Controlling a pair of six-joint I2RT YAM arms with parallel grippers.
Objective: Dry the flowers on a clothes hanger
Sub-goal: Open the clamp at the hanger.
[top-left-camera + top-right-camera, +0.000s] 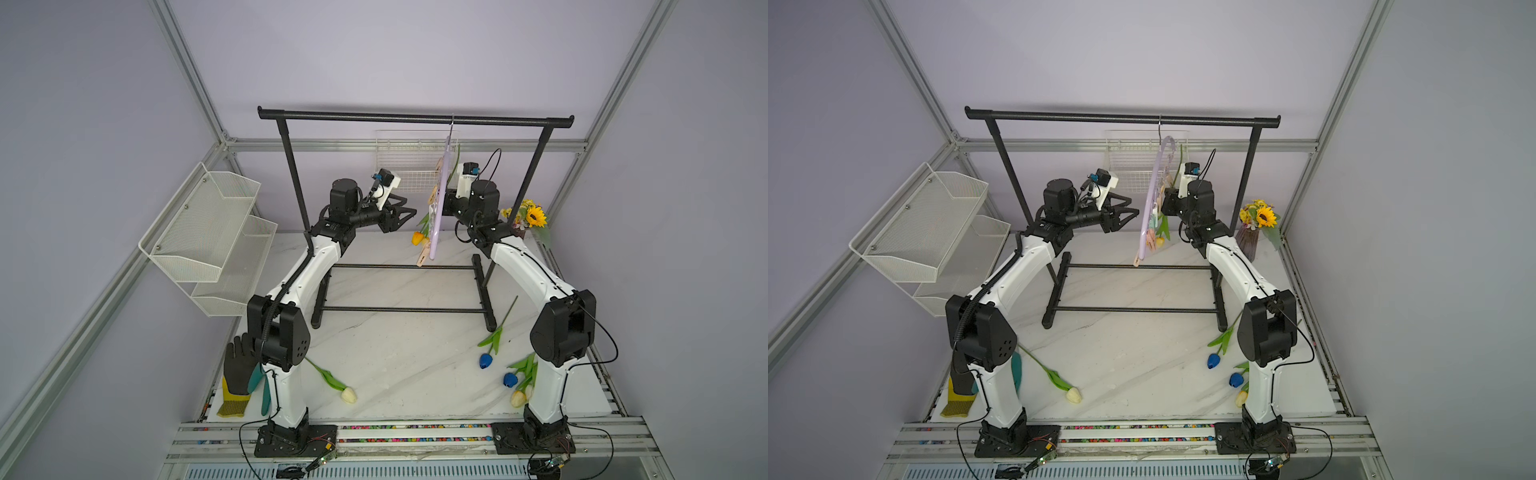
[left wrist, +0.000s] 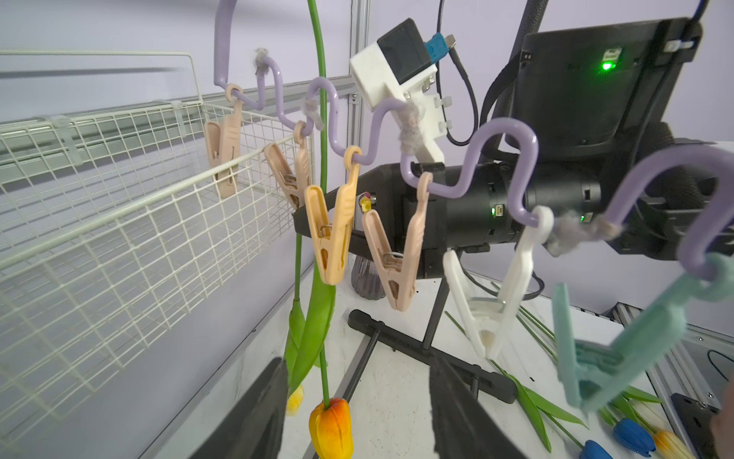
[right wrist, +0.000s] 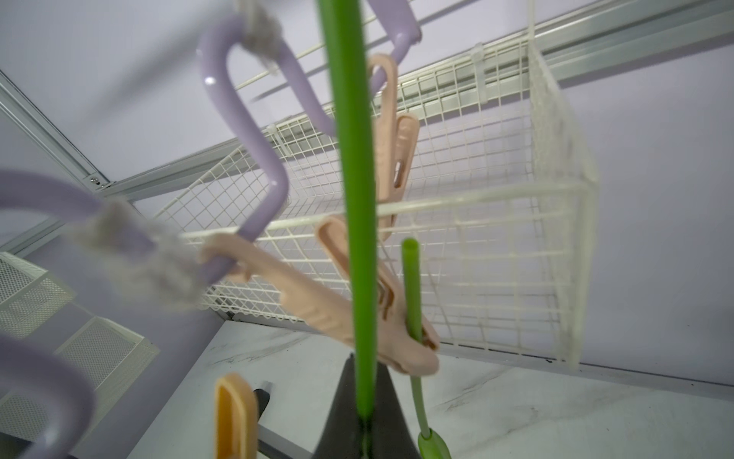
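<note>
Your stock, left to right: cream tulip flat on table; left end effector, jaws apart, empty; hanger hooked on rack (short stem pegged in a clothespin); right end effector clamped on long green stem; blue tulip on table.

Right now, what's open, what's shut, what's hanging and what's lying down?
Left gripper, jaws open, empty.
Right gripper, jaws shut on a tulip stem.
Hanger, hanging on the rack bar.
Second tulip, hanging from a peg.
Other tulips, lying on the table.
Sunflowers, standing in a vase.
</note>
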